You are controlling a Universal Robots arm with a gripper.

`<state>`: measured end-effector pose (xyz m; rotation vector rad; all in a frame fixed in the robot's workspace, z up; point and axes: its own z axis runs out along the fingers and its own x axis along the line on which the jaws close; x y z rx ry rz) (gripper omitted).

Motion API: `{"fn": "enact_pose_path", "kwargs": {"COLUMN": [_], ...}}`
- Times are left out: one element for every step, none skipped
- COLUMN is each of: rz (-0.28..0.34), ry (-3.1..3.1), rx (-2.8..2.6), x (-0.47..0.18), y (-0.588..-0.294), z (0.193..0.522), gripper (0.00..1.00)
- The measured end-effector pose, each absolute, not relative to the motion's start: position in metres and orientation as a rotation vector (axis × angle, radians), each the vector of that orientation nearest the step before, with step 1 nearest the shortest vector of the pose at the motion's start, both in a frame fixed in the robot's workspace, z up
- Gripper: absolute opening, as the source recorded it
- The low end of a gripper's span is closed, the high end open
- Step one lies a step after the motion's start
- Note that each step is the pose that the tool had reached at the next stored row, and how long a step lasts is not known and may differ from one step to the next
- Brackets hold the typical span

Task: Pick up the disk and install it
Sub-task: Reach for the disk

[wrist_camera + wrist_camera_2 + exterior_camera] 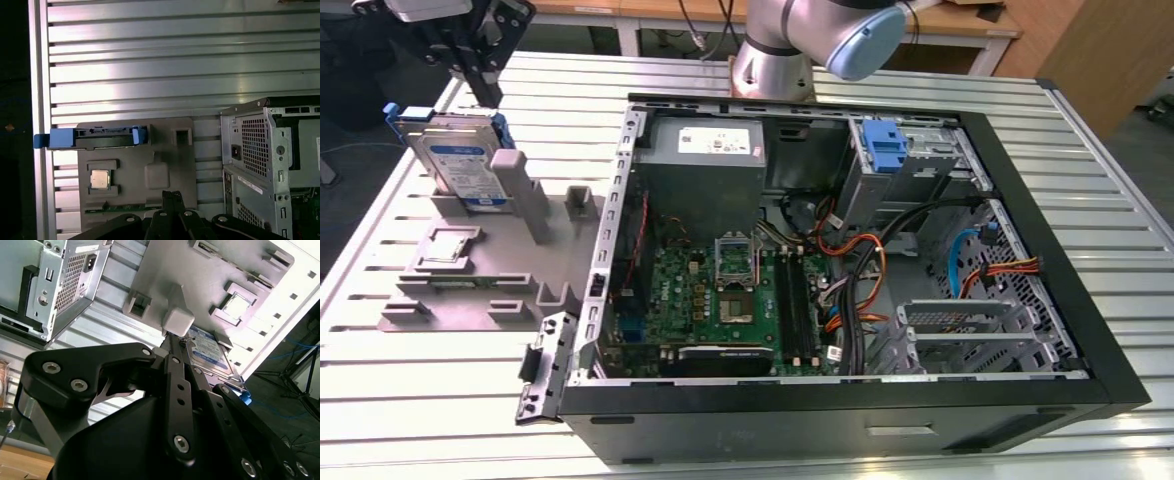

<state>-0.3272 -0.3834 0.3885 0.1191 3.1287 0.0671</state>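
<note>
The disk (459, 160) stands upright on its edge in a slot of the grey fixture (467, 295) on the exterior view's left. It is silver-grey with a white-and-blue label and blue rails. Its label side (212, 351) shows in the second wrist view, and its blue-railed top edge (95, 138) in the first wrist view. My gripper (484, 98) hangs just above the disk's top, apart from it. The black fingers (167, 200) lie together, shut on nothing, and in the second wrist view they meet near a grey post (178, 321).
The open computer case (1067, 330) lies on the slatted metal table (1107, 180), with a grey power-supply box (704, 150) and an upright blue bracket (887, 145) inside. A small chip (100, 179) rests on the fixture. The table edge (34, 100) runs close beside the fixture.
</note>
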Motion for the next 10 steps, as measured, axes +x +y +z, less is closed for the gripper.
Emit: {"fn": "enact_pose_path", "kwargs": {"rz": [0.067, 0.067, 0.067, 0.067, 0.067, 0.067, 0.067, 0.067, 0.067, 0.067], "ry": [3.129, 3.129, 3.129, 3.130, 3.132, 3.133, 3.134, 3.134, 3.137, 3.138], "rx": [0.119, 0.119, 0.119, 0.119, 0.119, 0.119, 0.119, 0.119, 0.120, 0.120], "x": [-0.338, -0.346, -0.347, -0.348, -0.349, -0.349, -0.349, -0.349, -0.349, -0.349], "y": [-0.382, -0.377, -0.375, -0.374, -0.373, -0.373, -0.373, -0.373, -0.373, -0.373], "z": [0.388, 0.388, 0.388, 0.388, 0.388, 0.388, 0.388, 0.388, 0.388, 0.388], "gripper": [0.11, 0.11, 0.11, 0.11, 0.11, 0.11, 0.11, 0.11, 0.11, 0.11]}}
